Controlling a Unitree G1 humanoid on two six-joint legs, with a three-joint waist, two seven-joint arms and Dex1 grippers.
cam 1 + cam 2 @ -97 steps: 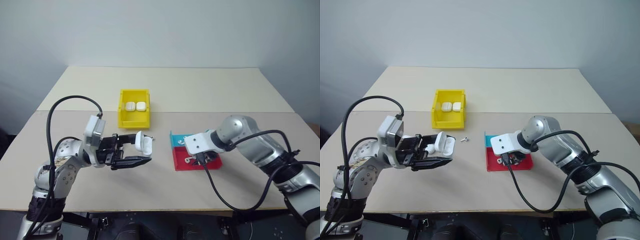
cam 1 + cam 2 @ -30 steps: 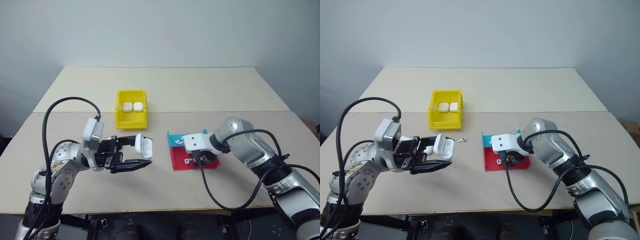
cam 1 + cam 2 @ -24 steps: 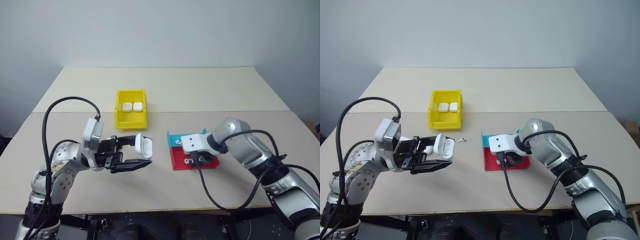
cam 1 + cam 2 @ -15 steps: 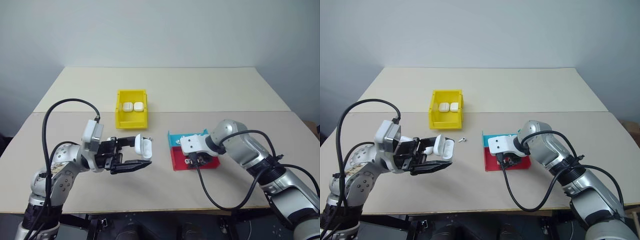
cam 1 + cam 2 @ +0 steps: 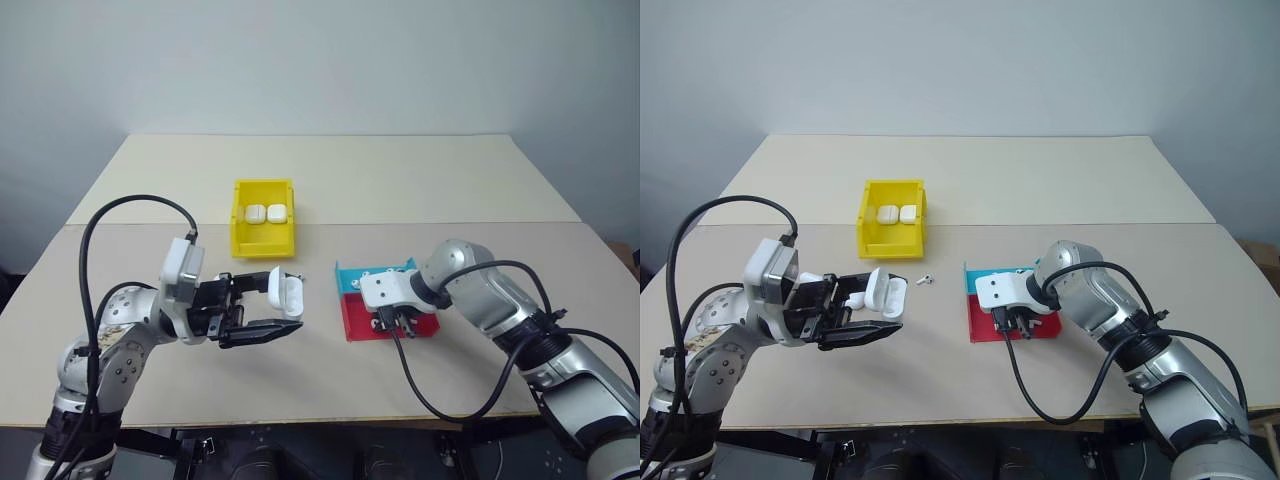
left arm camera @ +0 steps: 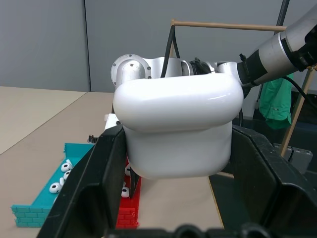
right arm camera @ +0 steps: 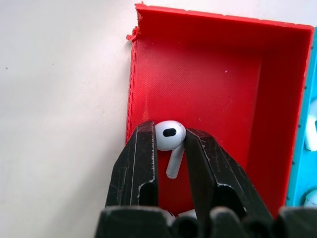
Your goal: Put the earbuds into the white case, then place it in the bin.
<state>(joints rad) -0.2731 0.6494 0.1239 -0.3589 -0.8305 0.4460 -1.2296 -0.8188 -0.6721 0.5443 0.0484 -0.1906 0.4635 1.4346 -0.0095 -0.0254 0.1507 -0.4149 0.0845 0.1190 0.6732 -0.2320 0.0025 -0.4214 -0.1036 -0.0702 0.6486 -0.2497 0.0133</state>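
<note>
The left end effector (image 5: pixel 262 308) is held level, pointed toward 3 o'clock, its fingers clamped on the white case (image 5: pixel 288 294). The right end effector (image 7: pixel 171 148) is angled downward toward 9 o'clock, its fingers pinched on an earbud (image 7: pixel 169 137).

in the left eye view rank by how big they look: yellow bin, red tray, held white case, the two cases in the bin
1. yellow bin
2. red tray
3. held white case, though it sits nearer the camera
4. two cases in the bin, which look alike

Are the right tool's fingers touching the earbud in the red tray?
Touching. The right wrist view shows both fingers pressed against the earbud, with no gap, over the red tray.
</note>
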